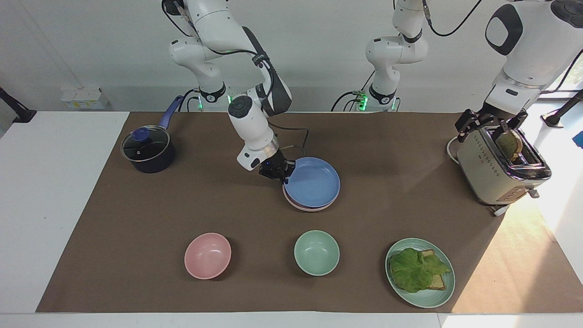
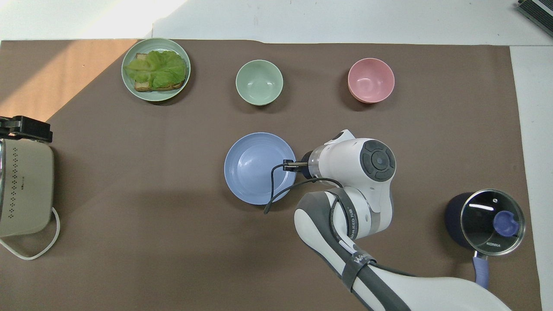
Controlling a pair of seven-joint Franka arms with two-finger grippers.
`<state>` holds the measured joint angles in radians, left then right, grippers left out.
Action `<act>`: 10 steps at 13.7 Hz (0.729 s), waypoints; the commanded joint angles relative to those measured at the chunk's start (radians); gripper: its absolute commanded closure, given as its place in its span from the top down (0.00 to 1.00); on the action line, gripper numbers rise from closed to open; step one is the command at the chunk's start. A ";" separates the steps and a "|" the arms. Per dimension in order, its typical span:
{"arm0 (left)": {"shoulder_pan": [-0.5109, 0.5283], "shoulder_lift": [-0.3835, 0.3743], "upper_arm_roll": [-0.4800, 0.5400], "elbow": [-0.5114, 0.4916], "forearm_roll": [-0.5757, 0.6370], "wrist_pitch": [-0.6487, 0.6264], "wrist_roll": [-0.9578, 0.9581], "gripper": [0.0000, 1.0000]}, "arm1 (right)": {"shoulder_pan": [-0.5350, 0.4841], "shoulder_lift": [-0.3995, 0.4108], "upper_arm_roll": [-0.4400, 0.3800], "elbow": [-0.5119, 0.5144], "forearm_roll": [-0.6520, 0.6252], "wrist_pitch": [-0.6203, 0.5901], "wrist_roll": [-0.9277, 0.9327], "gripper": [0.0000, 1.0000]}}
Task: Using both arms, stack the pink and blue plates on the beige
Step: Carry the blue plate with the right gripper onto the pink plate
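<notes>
Blue plate (image 1: 314,182) is seen over the pink plate (image 1: 301,206), of which only a thin rim shows beneath it in the facing view; from overhead the pink plate is fully covered. Whether the blue plate rests on the pink one cannot be told. No beige plate can be made out under them. The right gripper (image 1: 281,175) is pinched on the blue plate's rim at the edge toward the right arm's end of the table, its fingers pressed together on that rim. The left gripper (image 1: 491,122) is held over the toaster (image 1: 492,175) at the left arm's end, spread wide beside a slice in the slot. "KONKA" is read on the glass lid of the pot (image 2: 490,218); lettering on the right arm's strap is too small to be read. Farther from the robots lie a pink bowl (image 1: 207,255), a green bowl (image 1: 316,253) and a green plate (image 1: 430,298) with toast and lettuce.
</notes>
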<state>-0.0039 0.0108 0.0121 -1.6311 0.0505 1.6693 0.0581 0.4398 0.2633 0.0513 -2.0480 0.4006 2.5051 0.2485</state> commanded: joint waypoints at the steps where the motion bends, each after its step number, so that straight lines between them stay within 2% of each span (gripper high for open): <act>1: 0.001 -0.029 -0.001 -0.035 -0.011 0.009 -0.012 1.00 | -0.003 0.002 -0.001 0.012 -0.019 0.011 0.028 0.26; 2: 0.001 -0.029 -0.001 -0.035 -0.011 0.009 -0.012 1.00 | -0.004 0.004 -0.001 0.014 -0.019 0.011 0.028 0.72; 3: 0.001 -0.029 -0.001 -0.035 -0.011 0.009 -0.012 1.00 | -0.004 0.004 -0.001 0.021 -0.019 0.011 0.028 1.00; 5: 0.001 -0.029 -0.001 -0.035 -0.011 0.009 -0.012 1.00 | -0.006 0.001 -0.004 0.038 -0.020 0.001 0.028 1.00; 7: 0.001 -0.029 -0.001 -0.035 -0.011 0.009 -0.012 1.00 | -0.024 -0.038 -0.014 0.042 -0.022 -0.031 0.025 1.00; 10: 0.001 -0.029 -0.001 -0.035 -0.011 0.009 -0.012 1.00 | -0.139 -0.133 -0.024 0.045 -0.060 -0.142 0.025 1.00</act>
<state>-0.0039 0.0108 0.0120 -1.6311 0.0505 1.6693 0.0579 0.3859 0.2114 0.0285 -1.9951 0.3916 2.4401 0.2489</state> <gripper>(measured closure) 0.000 0.004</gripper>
